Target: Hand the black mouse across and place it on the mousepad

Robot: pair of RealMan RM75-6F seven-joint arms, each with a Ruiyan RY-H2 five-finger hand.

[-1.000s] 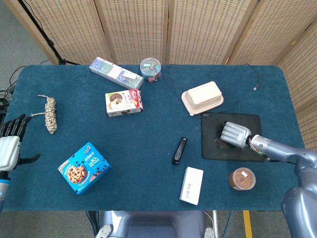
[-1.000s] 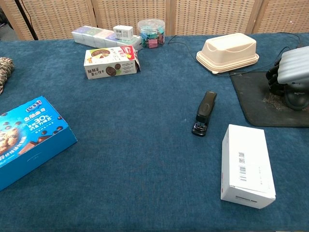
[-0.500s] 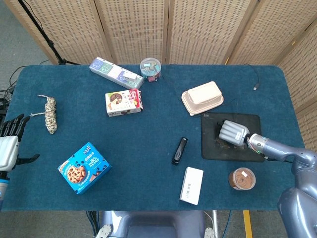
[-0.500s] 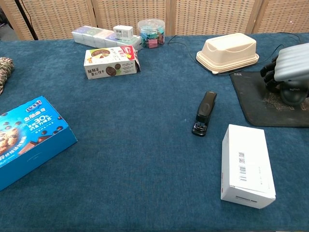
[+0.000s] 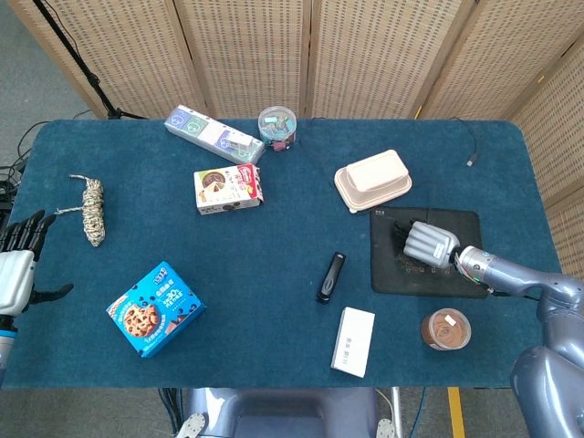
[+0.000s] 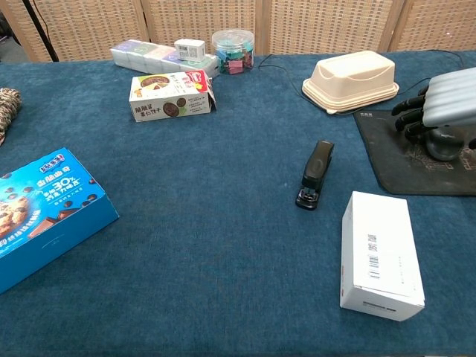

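Your right hand [image 5: 429,245], fingers loosely spread, hovers over the black rectangular mousepad [image 5: 392,269] at the table's 3 o'clock, hiding the small, light, smooth-shelled black mouse; grip its sides.

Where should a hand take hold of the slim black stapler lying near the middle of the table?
Grip the black stapler across its narrow sides at mid-length, coming down from above. It lies flat, long and slim, with bare blue tablecloth along both long sides. The white cardboard box sits off its near end, so an end-on approach looks more cramped.
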